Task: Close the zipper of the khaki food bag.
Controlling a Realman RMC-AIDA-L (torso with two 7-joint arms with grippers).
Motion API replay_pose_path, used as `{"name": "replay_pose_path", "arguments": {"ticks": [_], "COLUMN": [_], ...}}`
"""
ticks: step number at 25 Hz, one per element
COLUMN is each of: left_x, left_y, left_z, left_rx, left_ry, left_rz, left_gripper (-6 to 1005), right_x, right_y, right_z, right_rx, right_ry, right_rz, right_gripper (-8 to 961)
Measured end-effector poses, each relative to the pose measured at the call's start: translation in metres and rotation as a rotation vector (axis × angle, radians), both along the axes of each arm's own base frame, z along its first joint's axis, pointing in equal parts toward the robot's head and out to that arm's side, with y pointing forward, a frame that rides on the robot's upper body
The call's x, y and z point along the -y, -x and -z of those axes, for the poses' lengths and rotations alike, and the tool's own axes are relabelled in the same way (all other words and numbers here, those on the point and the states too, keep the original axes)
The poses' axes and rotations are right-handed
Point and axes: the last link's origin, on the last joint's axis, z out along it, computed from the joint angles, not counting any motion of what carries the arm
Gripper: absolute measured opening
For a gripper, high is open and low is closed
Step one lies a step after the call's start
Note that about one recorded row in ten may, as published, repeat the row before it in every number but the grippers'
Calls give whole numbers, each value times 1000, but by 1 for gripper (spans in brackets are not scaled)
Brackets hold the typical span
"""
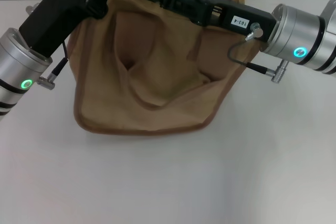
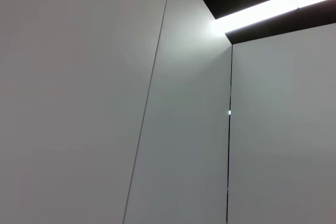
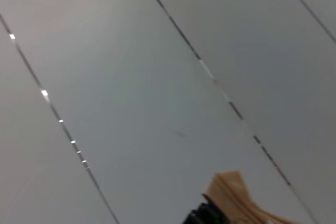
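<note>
The khaki food bag sags soft and light mid-worktop. Both claws reach its far top by the unseen zipper; their grip can't be told. Pinch cloth beside the slider.

The head view looks steeply down from close above onto the white surface, with the khaki food bag filling its upper middle. The left wrist view faces away from the work, toward grey wall panels and a ceiling light strip. The right wrist view also faces panels, sharing only a corner of the bag with the head view.
</note>
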Motion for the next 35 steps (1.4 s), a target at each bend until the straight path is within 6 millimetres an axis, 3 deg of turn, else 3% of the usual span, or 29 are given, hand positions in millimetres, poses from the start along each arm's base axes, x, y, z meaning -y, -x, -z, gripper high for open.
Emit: {"name": "replay_pose_path", "arguments": {"ticks": [35], "left_x": [-1], "left_y": [0], "left_z": [1], "left_rx": [-4], "left_ry": [-1], "left_rz": [-6], "left_gripper": [32], "right_x": [-1], "right_y": [-2], "right_z": [2], "right_rx": [6], "right_ry": [32], "right_rz": [35], "right_gripper": [483]}}
